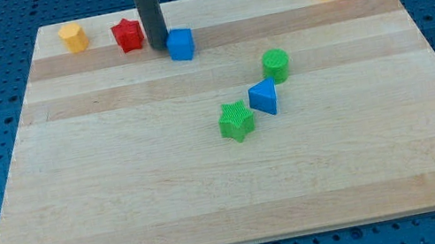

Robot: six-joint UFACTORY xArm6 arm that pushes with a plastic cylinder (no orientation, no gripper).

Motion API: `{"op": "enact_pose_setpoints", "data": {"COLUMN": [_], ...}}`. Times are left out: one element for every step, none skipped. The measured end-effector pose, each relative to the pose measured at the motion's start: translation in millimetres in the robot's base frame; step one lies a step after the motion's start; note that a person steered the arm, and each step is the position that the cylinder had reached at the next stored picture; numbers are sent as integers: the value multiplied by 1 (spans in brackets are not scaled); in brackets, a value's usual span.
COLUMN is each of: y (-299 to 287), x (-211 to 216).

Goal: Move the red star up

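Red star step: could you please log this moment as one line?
tip between red star and blue cube | star near board's top edge

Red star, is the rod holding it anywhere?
Nothing is held. My tip stands between the red star and the blue cube, just right of the star.

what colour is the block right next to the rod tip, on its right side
Blue. The blue cube sits just right of my tip in the camera view.

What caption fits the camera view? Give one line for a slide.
My tip rests between the red star and blue cube near the board's top edge.
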State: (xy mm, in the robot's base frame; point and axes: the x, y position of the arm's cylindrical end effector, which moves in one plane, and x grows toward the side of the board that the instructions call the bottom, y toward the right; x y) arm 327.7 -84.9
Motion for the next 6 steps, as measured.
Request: {"op": "enact_pose_setpoints", "data": {"y": [1, -6, -56, -76, -74, -74], "x": [33, 33, 41, 49, -3, -33]}}
